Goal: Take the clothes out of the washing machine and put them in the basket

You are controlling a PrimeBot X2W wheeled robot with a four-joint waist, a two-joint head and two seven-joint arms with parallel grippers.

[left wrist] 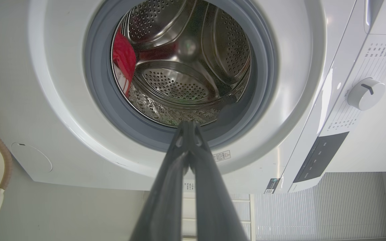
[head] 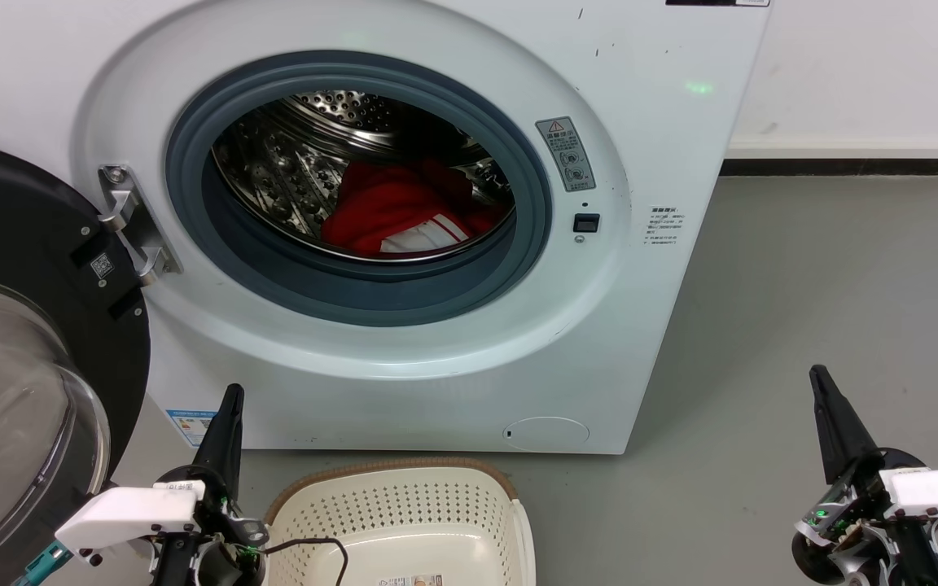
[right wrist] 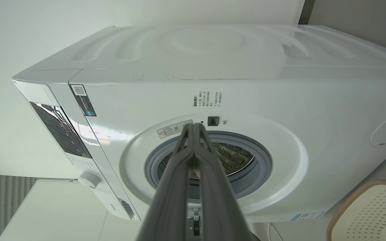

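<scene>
Head view gives you the clothes [head: 404, 207] most plainly. They lie heaped low in the steel drum [head: 290, 163], toward its right side. The red garment [head: 387, 199] is behind and the red-and-white striped one [head: 424, 236] is in front, at the drum's lip.

The left wrist view catches the same red fabric [left wrist: 124, 57] at the left edge of the opening. It also gives you the white dial [left wrist: 365, 93] and the dark control panel [left wrist: 320, 155].

The washing machine [head: 436, 382] stands on the grey floor [head: 803, 309] with its round door [head: 29, 342] swung open to the left. The right wrist view adds the machine's right side.

The basket [head: 387, 470] sits on the floor just in front of the machine, with no clothing in the part you can see.

Your left claw [head: 231, 399] is just beside the basket's left side and points up at the machine's front. Your right claw [head: 819, 376] is well off to the right over the floor. On both, the fingers are pressed together and hold nothing, as each wrist view confirms.
</scene>
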